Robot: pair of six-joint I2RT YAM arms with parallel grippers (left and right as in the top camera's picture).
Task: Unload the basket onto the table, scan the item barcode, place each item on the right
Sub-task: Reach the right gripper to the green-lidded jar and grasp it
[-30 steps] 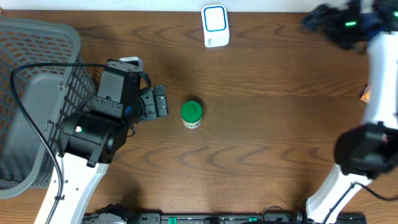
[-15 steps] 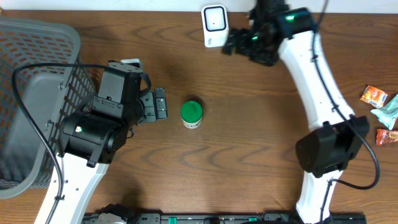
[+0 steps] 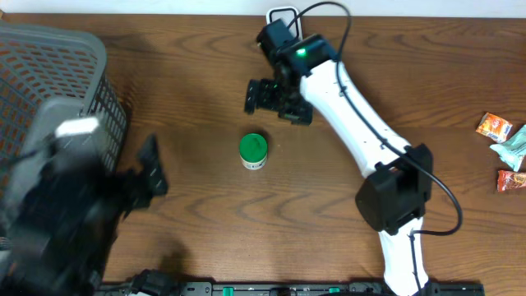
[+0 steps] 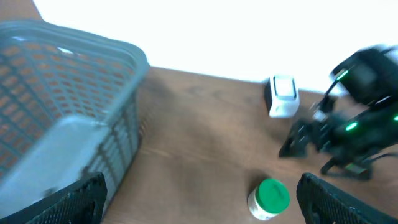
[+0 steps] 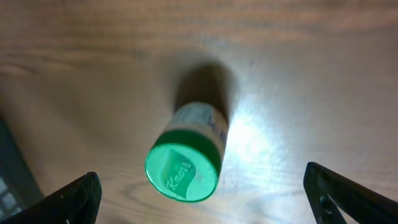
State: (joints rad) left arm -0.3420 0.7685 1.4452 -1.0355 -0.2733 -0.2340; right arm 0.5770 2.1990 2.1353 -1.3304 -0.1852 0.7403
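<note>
The item, a small white jar with a green lid [image 3: 253, 151], stands upright mid-table. The white barcode scanner [image 3: 282, 14] sits at the back edge, partly hidden behind my right arm. My right gripper [image 3: 274, 103] hovers just beyond the jar, open and holding nothing. In the right wrist view the jar [image 5: 186, 163] lies between and below the wide-apart fingers [image 5: 69, 202]. My left gripper [image 3: 152, 170], blurred by motion, is open and empty to the front left of the jar. From the left wrist the jar [image 4: 270, 198] and the scanner [image 4: 283, 96] show ahead.
A grey mesh basket [image 3: 49, 123] fills the left side of the table; it also shows in the left wrist view [image 4: 62, 106]. Snack packets [image 3: 503, 144] lie at the right edge.
My right arm swung from the far right across the back of the table to just beyond the jar. My left arm pulled back toward the front left, away from the jar.
</note>
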